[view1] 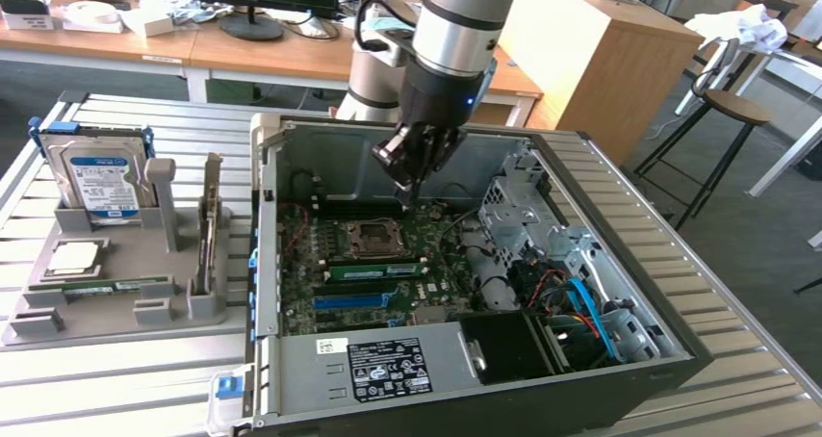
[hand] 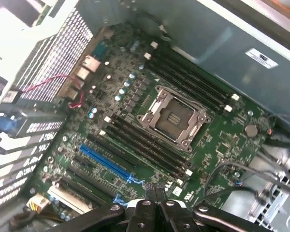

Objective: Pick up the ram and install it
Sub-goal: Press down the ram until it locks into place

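Green motherboard (hand: 150, 125) under the gripper (hand: 155, 186), fingers (hand: 149, 187) pressed together, empty; ram (view1: 118, 285) on grey holder (view1: 77, 307).

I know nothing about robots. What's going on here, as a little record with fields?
Arm: silver-and-black robot arm reaching into the case
Hand: above the green motherboard, near the square metal processor socket
Ram: thin green circuit-board stick lying on the grey plastic tray, at the exterior view's left, apart from the hand
Case: open black-and-grey computer case, on the slatted metal table
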`<state>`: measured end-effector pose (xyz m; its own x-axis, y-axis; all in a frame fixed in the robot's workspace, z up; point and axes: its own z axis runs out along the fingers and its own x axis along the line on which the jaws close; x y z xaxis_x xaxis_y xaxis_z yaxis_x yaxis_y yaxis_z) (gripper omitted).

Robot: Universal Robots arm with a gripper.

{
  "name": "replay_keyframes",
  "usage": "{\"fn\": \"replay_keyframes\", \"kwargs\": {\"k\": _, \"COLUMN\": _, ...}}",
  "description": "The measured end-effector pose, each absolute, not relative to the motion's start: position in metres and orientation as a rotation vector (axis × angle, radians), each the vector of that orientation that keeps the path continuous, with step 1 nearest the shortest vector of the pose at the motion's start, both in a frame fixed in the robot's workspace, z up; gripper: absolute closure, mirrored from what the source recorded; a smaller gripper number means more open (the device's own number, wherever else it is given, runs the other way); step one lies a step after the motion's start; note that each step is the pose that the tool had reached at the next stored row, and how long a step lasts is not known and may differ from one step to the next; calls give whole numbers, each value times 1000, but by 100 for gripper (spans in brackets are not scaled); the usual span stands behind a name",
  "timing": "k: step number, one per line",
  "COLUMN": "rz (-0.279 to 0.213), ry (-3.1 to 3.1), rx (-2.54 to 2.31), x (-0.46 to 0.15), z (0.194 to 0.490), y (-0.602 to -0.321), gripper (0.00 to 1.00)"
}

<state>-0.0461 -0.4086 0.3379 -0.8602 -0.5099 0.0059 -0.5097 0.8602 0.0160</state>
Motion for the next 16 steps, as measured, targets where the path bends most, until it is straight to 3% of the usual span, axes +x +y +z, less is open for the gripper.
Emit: {"fn": "replay_keyframes", "kwargs": {"k": 16, "rz": -24, "ry": -3102, "rx": 446, "x": -48, "z": 334, "y": -409, "gripper": 90}}
